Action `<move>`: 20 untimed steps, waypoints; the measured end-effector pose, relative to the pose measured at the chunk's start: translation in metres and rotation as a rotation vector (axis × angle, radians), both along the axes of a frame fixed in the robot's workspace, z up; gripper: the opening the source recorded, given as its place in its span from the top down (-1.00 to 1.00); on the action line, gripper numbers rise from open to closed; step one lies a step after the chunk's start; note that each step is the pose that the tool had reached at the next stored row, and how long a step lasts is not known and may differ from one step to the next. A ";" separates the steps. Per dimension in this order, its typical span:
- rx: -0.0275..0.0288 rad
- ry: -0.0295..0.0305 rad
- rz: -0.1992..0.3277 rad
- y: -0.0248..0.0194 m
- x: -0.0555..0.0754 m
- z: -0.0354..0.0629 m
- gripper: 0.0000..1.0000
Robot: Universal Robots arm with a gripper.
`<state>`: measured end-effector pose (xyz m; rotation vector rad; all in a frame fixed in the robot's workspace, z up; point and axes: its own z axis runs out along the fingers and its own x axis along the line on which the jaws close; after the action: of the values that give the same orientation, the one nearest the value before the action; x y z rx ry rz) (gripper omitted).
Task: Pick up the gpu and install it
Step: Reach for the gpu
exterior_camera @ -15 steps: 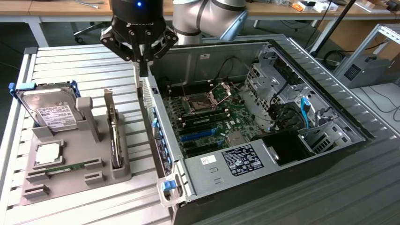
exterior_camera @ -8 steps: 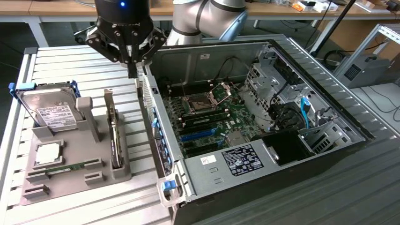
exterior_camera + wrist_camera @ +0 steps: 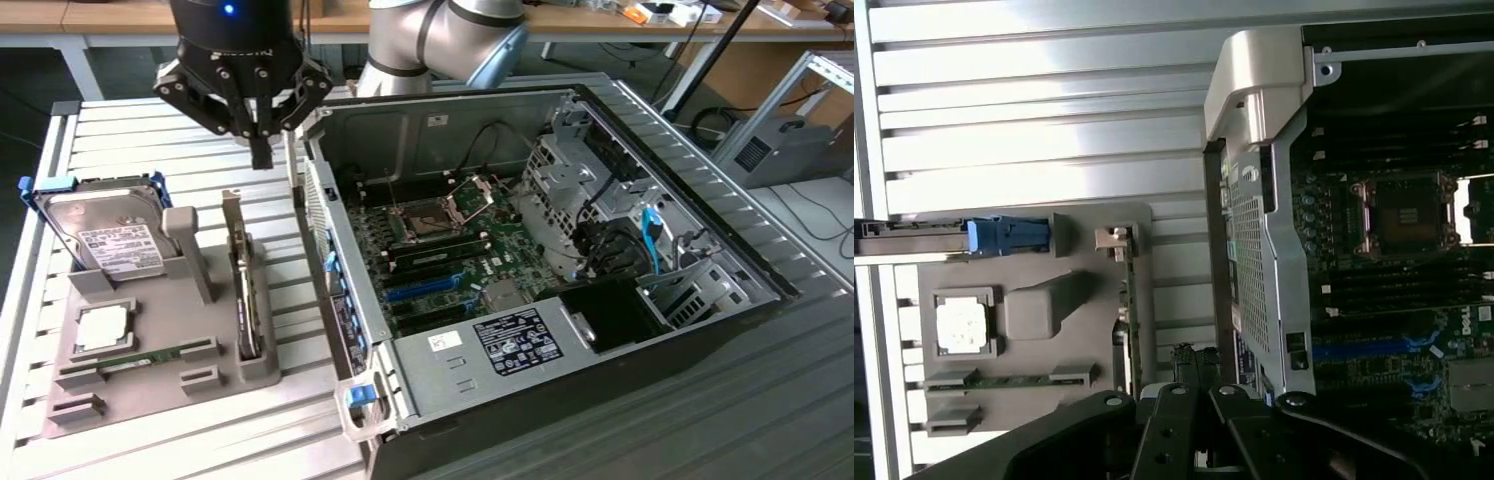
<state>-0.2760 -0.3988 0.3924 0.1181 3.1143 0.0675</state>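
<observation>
- The desk is slatted metal. It carries a grey holder on the exterior view's left and an open case on the exterior view's right.
- At the near end of the holder, 1 memory stick stands on edge in a groove. Just beyond it, 1 cpu sits in a square recess.
- At the near end of the case, a grey unit carries a white-printed label.
- The gpu stands on edge in a slot along the holder's case-side edge. It runs from near to far, with its metal bracket at the far end. It is not installed and nothing grips it.
- The drive stands tilted in the far corner of the holder, in a blue frame, well apart from the gpu.
- Inside the case, the board lies flat. It shows 1 blue slot and, farther back, 1 open socket.
- The claw hangs tip down past the far end of the holder, near the case's far corner. Its fingers are pressed together and hold nothing. It is near the gpu's far end but clear of it.
- The arm rises behind the case.
</observation>
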 end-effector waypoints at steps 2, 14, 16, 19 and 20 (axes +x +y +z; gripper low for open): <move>-0.0004 0.0001 0.000 0.0004 -0.008 -0.0001 0.79; -0.0014 0.0019 0.000 0.0010 -0.034 -0.0003 0.79; -0.0016 0.0025 0.000 0.0010 -0.037 -0.0004 0.79; -0.0018 0.0034 0.000 0.0011 -0.041 -0.0004 0.79; -0.0019 0.0035 0.000 0.0011 -0.042 -0.0005 0.79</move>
<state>-0.3175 -0.3977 0.3919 0.1183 3.1179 0.0645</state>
